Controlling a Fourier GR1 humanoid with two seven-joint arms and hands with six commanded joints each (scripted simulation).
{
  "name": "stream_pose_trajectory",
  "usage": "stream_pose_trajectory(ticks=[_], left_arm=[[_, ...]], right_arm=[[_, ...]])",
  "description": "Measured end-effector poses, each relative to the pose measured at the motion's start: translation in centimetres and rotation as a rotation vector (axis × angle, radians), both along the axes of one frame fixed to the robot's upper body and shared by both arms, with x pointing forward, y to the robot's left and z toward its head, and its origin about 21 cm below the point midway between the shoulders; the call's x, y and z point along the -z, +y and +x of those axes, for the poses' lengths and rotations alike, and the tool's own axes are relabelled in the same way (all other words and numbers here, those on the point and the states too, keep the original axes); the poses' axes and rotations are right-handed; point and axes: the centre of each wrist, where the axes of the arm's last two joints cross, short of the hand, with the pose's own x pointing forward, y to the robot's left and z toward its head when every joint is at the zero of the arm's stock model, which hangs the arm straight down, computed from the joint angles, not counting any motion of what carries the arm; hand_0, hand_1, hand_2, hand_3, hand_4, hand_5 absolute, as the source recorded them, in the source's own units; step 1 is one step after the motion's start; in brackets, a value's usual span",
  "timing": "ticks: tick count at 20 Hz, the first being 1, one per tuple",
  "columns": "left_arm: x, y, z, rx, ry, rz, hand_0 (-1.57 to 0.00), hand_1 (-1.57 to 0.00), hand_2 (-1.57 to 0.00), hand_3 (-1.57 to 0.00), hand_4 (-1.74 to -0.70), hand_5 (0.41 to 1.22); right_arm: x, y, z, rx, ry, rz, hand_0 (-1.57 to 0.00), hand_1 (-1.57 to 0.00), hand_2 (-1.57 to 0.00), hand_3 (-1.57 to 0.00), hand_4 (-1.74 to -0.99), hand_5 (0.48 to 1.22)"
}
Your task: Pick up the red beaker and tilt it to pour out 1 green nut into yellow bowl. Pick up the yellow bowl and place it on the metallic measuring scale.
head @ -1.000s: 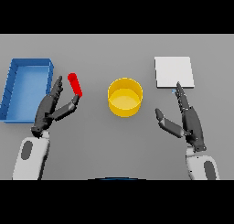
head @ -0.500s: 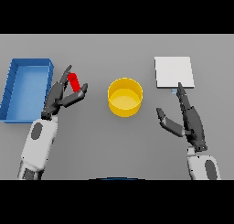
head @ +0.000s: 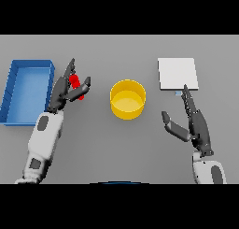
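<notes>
Red beaker (head: 74, 85) sits between the fingers and thumb of the left hand (head: 65, 90), which are still open around it, left of the yellow bowl (head: 127, 99) on the desk (head: 116, 144). Nothing looks poured yet. Right hand (head: 193, 123) hovers open below the scale (head: 177, 74), which is bare.
</notes>
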Motion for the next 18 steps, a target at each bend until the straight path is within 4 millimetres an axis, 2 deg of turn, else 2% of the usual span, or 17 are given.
stream_pose_trajectory(ticks=[1,3,4,5,6,9,10,13,16,18], left_arm=[[0.4,-0.4,0.1,-0.001,0.008,-0.021,0.00,-0.01,-0.05,-0.04,-1.33,0.738],[0.8,-0.9,0.4,-0.018,0.017,-0.048,-0.21,-0.23,-0.29,-0.25,-1.40,0.787],[0.9,-1.3,0.6,-0.022,0.008,-0.052,-0.38,-0.41,-0.46,-0.52,-1.41,0.874],[1.0,-1.6,0.8,-0.041,0.006,-0.049,-0.55,-0.59,-0.66,-0.73,-1.47,0.943],[1.3,-1.8,0.7,-0.064,0.013,-0.031,-0.76,-0.78,-0.84,-0.88,-1.52,0.999],[0.9,-2.2,0.9,-0.056,-0.012,0.051,-1.15,-1.17,-1.20,-1.11,-1.62,1.107],[1.2,-2.4,0.7,-0.045,-0.031,0.059,-1.24,-1.25,-1.27,-1.15,-1.64,1.130],[0.9,-2.7,0.9,-0.040,-0.019,0.047,-1.40,-1.41,-1.42,-1.36,-1.54,1.174],[0.7,-2.3,0.7,-0.035,-0.045,-0.032,-1.48,-1.49,-1.49,-1.46,-1.64,1.157],[-0.3,-2.5,1.0,-0.019,-0.075,-0.095,-1.51,-1.52,-1.52,-1.50,-1.68,1.144]], right_arm=[[0.0,-0.2,0.0,0.004,-0.001,0.000,0.00,0.00,0.00,0.00,-1.244,0.644],[-0.4,-0.1,0.1,0.010,-0.011,-0.003,0.00,0.00,0.00,0.00,-1.240,0.645],[-0.5,-0.3,0.2,0.012,0.002,-0.011,0.00,0.00,0.00,0.00,-1.236,0.647],[-0.4,-0.2,0.4,0.014,0.007,-0.013,0.00,0.00,0.00,0.00,-1.237,0.648],[-0.1,-0.2,0.5,0.017,0.016,-0.013,0.00,0.00,0.00,0.00,-1.239,0.648],[-0.2,0.1,0.2,0.014,0.006,-0.003,0.00,0.00,0.00,0.00,-1.241,0.650],[-0.1,-0.1,0.1,0.010,0.007,-0.009,0.00,0.00,0.00,0.00,-1.242,0.650],[-0.1,0.0,0.3,0.014,-0.001,0.013,0.00,0.00,0.00,0.00,-1.255,0.644],[0.1,0.1,0.2,0.015,0.000,0.005,0.00,0.00,0.00,0.00,-1.248,0.645],[0.1,-0.1,-0.2,0.009,-0.008,0.007,0.00,0.00,0.00,0.00,-1.238,0.643]])
